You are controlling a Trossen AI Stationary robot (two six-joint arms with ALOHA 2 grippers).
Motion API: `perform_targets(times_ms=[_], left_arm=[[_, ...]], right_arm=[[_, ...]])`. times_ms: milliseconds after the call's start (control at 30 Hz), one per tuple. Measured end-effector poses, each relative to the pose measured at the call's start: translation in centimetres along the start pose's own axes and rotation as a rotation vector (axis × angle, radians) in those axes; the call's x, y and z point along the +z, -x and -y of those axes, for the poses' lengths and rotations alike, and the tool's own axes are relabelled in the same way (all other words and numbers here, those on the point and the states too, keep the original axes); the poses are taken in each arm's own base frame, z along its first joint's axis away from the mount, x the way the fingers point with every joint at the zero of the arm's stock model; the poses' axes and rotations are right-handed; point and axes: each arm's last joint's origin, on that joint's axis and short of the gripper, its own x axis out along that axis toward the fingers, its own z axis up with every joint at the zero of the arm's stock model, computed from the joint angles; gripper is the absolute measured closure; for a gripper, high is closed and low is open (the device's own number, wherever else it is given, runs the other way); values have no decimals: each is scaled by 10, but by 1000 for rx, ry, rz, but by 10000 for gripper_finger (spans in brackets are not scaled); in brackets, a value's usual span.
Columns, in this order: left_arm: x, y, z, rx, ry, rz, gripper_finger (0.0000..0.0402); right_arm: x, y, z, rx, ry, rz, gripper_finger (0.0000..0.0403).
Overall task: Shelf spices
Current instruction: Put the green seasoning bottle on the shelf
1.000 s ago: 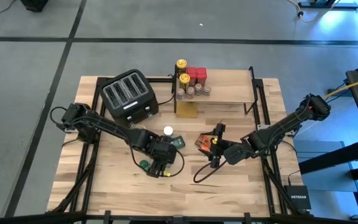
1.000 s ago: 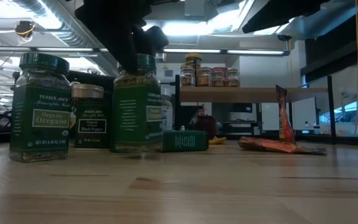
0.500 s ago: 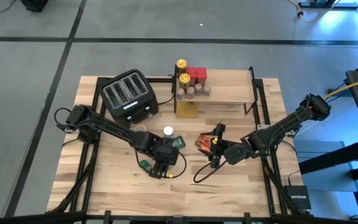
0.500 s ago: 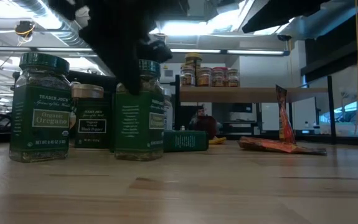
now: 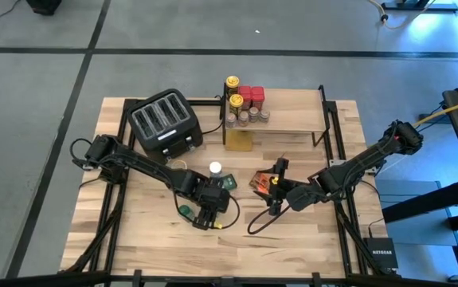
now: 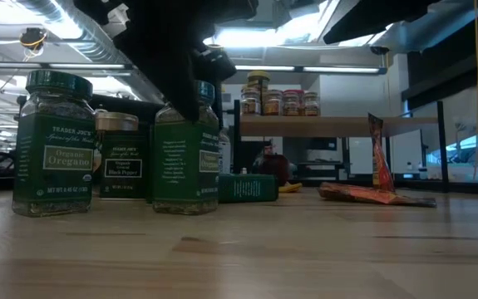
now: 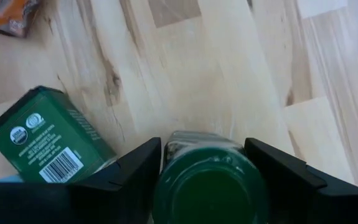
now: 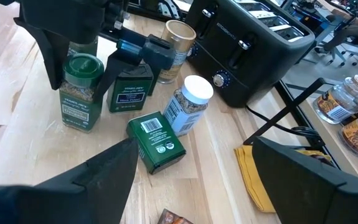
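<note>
My left gripper (image 5: 205, 217) reaches down over a glass spice jar with a green lid (image 7: 207, 190), which stands near the table's middle (image 6: 185, 158) (image 8: 79, 93), and is shut on it. Beside it stand an oregano jar (image 6: 54, 141) and a black pepper jar (image 6: 122, 158). A green tin (image 7: 48, 140) lies on its side, next to a white-lidded jar (image 8: 188, 106). The shelf (image 5: 292, 121) at the far edge carries several spices (image 5: 244, 108). My right gripper (image 8: 191, 180) hangs open to the right, by the orange packets (image 5: 260, 183). My left gripper pinches the jar at its green lid, one finger on each of two opposite sides (image 7: 164, 171). The fingers come from above, slanting down. The jar stands upright with its base (image 6: 184, 209) on the table.
A black four-slot toaster (image 5: 165, 121) stands at the far left. A yellow packet (image 5: 240, 142) lies under the shelf's left end. Orange packets (image 6: 363, 193) lie right of the middle. Bare tabletop (image 5: 308, 231) stretches along the near edge.
My left gripper has come down and a little toward the table's near edge with the green-lidded jar. The jar hung just clear of the table then and now stands upright on it. The gap between the fingers looks unchanged.
</note>
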Motion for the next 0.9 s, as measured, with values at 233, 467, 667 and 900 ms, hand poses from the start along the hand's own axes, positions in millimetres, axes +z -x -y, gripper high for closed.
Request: perform_targets(times_ms=[233, 467, 667, 900], left_arm=[[2, 0, -4, 5, 12, 25, 178], [2, 1, -9, 11, -18, 26, 178], [12, 12, -7, 16, -58, 62, 178], [14, 31, 7, 135, -32, -2, 178]], right_arm=[[0, 0, 0, -1, -1, 0, 84], [0, 0, 0, -1, -1, 0, 84], [0, 0, 0, -1, -4, 1, 84], [1, 0, 0, -1, -35, 8, 84]])
